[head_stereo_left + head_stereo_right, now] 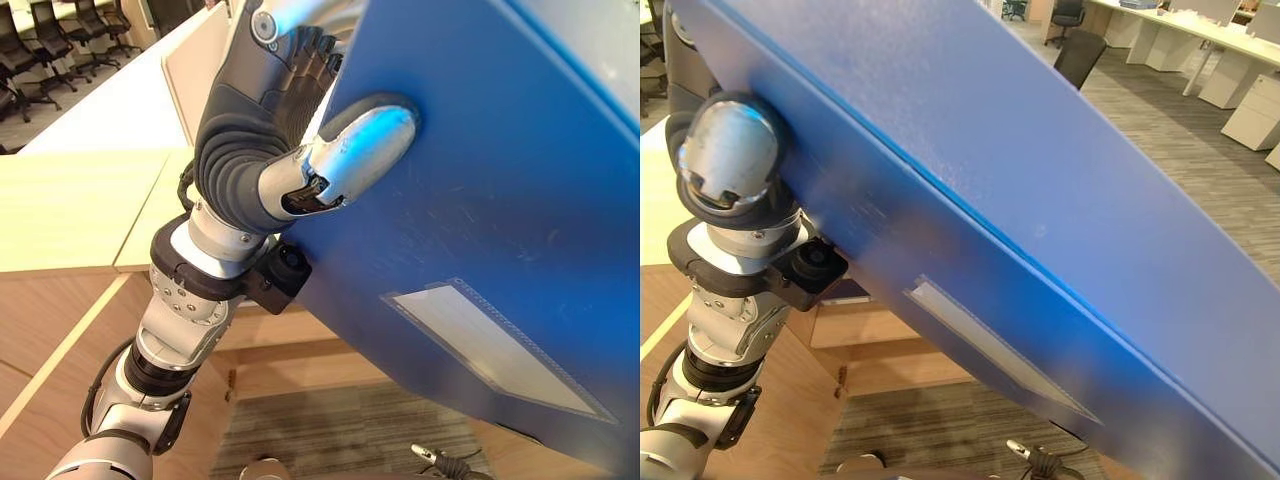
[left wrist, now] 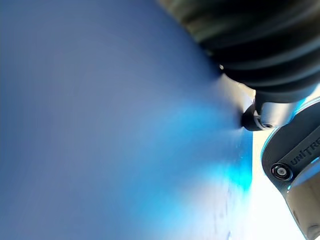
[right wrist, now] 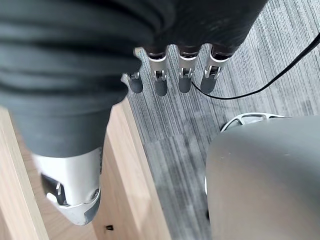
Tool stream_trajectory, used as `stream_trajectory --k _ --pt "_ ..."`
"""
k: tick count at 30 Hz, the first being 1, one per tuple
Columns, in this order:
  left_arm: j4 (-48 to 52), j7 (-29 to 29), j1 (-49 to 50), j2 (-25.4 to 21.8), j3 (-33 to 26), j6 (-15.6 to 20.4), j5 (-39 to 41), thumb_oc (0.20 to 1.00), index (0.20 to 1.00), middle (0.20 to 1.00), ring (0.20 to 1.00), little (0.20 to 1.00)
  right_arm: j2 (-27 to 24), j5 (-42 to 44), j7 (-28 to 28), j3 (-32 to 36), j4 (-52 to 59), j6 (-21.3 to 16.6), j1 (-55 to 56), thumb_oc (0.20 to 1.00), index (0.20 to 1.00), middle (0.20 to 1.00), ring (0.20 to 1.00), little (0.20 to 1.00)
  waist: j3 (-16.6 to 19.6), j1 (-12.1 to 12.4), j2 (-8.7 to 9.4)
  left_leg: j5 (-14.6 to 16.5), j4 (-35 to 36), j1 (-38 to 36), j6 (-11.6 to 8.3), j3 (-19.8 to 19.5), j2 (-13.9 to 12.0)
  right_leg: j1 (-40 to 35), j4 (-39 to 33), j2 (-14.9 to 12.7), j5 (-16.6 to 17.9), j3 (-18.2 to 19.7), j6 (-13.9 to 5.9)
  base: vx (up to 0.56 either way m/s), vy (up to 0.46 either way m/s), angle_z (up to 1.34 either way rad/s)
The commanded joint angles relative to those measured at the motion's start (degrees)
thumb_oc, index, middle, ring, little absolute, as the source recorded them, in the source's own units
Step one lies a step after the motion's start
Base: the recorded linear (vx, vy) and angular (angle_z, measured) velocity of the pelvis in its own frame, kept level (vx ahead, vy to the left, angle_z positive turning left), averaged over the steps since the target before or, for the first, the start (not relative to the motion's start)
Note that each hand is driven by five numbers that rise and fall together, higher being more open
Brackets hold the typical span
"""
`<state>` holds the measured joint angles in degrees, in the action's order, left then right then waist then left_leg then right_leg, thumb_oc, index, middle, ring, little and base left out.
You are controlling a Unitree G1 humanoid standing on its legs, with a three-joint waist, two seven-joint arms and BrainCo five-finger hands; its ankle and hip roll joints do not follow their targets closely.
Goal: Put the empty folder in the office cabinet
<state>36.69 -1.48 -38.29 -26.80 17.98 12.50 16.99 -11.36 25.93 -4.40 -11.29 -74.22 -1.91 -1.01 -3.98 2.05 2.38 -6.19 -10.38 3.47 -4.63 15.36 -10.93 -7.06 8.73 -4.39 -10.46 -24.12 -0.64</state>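
Left eye: I've got the blue folder [image 1: 500, 200] tilted close to the head camera, left hand [image 1: 300, 140] clamped on its edge, thumb across the cover, fingers behind. Right eye: same folder, light wood cabinet [image 1: 790, 400] below. Left wrist: blue cover against the hand. Right wrist: right hand [image 3: 170, 75] hanging over carpet [image 3: 260, 55], fingers straight, empty.
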Motion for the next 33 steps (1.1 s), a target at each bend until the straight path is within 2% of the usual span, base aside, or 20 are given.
stream_trajectory --k 1,6,15,22,24,26,27,33 --pt "-2.13 -0.35 -2.90 1.00 -1.33 -0.22 1.22 0.200 0.200 0.200 0.200 0.200 0.24 2.54 0.05 -0.71 2.42 -0.58 -1.31 1.000 1.000 1.000 1.000 1.000 -0.80 -0.54 1.75 3.99 -9.06 4.63 0.00 1.18 0.36 -2.28 -8.08 0.35 7.11 -0.73 -1.35 0.00 0.000 0.00" --pt "-4.23 0.13 -0.92 -0.29 -1.92 -1.41 2.15 0.200 0.200 0.200 0.200 0.200 0.23 3.10 0.00 -0.17 2.91 -0.50 -1.24 1.000 1.000 1.000 1.000 1.000 -0.82 -0.43 1.65 4.05 -8.88 4.68 0.15 1.09 0.56 -2.23 -8.13 0.36 7.24 -0.75 -1.31 0.00 0.000 0.00" --pt "-6.64 4.04 6.39 -1.73 0.55 -4.20 3.98 0.200 0.200 0.200 0.200 0.200 0.00 3.15 0.15 0.09 3.72 -0.32 -0.90 1.000 1.000 1.000 1.000 1.000 -1.09 -0.37 1.58 4.23 -8.44 4.52 0.41 1.14 0.75 -2.33 -8.28 0.36 7.37 -0.72 -1.26 0.00 0.000 0.00" --pt "-9.34 5.87 11.25 -1.91 1.82 -6.05 3.56 0.200 0.200 0.200 0.200 0.200 0.16 3.52 -0.02 0.04 4.78 -0.17 -0.86 1.000 1.000 1.000 1.000 1.000 -1.33 -0.31 1.62 4.43 -8.66 4.53 0.46 1.20 0.66 -2.45 -8.32 0.45 7.35 -0.40 -1.18 0.01 -0.002 0.00" --pt "-10.35 6.30 12.41 -1.88 2.24 -6.77 3.52 0.200 0.200 0.200 0.200 0.200 0.30 4.19 -0.18 0.07 5.39 -0.13 -0.79 1.000 1.000 1.000 1.000 1.000 -1.12 -0.31 1.48 5.44 -8.61 4.09 -0.21 0.36 0.66 -2.80 -8.33 0.73 6.85 0.44 -1.51 0.03 -0.007 -0.01" --pt "-11.12 6.76 13.63 -2.06 2.01 -7.30 2.90 0.200 0.200 0.200 0.200 0.200 0.41 5.71 -0.39 0.55 6.26 -0.21 -0.99 1.000 1.000 1.000 1.000 1.000 -1.30 -0.31 1.59 4.49 -8.65 4.50 0.55 1.19 0.74 -2.45 -8.36 0.44 7.41 -0.33 -1.17 -0.02 0.005 -0.01" --pt "-11.73 6.79 14.52 -2.11 1.81 -7.50 2.61 0.200 0.200 0.200 0.200 0.200 0.46 6.49 -0.41 0.81 6.85 -0.22 -0.94 1.000 1.000 1.000 1.000 1.000 -1.06 -0.36 1.45 5.47 -8.57 4.07 -0.14 0.39 0.72 -2.84 -8.37 0.74 6.84 0.47 -1.47 0.07 -0.011 0.00" --pt "-13.91 7.32 17.51 -2.68 0.83 -8.49 1.07 0.200 0.200 0.200 0.200 0.200 0.06 7.47 -0.12 1.42 9.31 -0.53 -0.62 1.000 1.000 1.000 1.000 1.000 -1.10 -0.44 1.42 5.94 -8.66 3.90 -0.08 0.47 0.65 -2.86 -8.30 0.71 6.83 0.69 -1.45 0.02 -0.005 -0.03"
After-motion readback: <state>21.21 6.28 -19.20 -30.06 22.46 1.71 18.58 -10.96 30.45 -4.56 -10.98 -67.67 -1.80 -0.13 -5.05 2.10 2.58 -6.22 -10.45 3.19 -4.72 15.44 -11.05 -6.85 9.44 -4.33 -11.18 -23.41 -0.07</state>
